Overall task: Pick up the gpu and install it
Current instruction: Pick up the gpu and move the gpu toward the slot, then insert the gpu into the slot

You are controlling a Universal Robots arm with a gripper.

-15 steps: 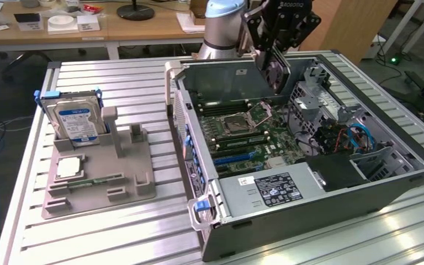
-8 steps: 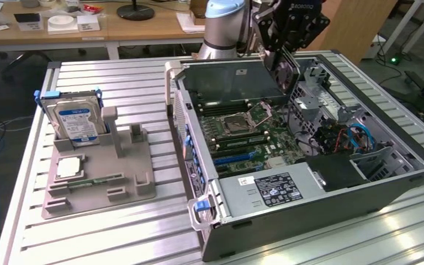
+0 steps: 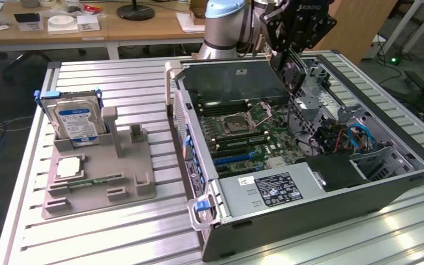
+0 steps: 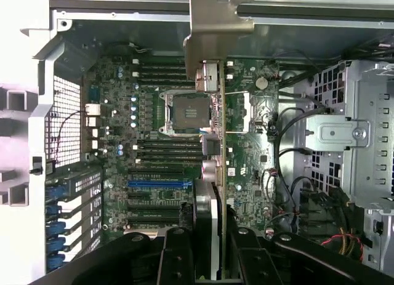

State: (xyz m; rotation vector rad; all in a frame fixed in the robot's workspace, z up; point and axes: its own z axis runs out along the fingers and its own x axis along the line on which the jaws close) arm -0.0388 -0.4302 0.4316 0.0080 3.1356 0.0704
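One tool [image 4: 211, 251] pinches one gpu [image 4: 210, 82], edge-on over the motherboard [image 4: 154, 131] of one open computer case [image 3: 308, 221]. The wrist view shows the card's metal bracket and one blue slot [image 4: 159, 183]. The exterior view shows one hard drive [image 3: 75, 118] upright in a grey holder [image 3: 116, 160] on the bench [image 3: 109, 243].

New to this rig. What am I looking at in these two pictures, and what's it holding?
It is a robot arm working over a slatted metal table. One picture comes from a camera off the arm. The other comes from a camera on its wrist, looking down into the open computer case at the motherboard. The pincer is closed on the gpu, a thin card seen edge-on, held above the case. On the exterior view's left, a grey holder carries a hard drive and a memory stick.
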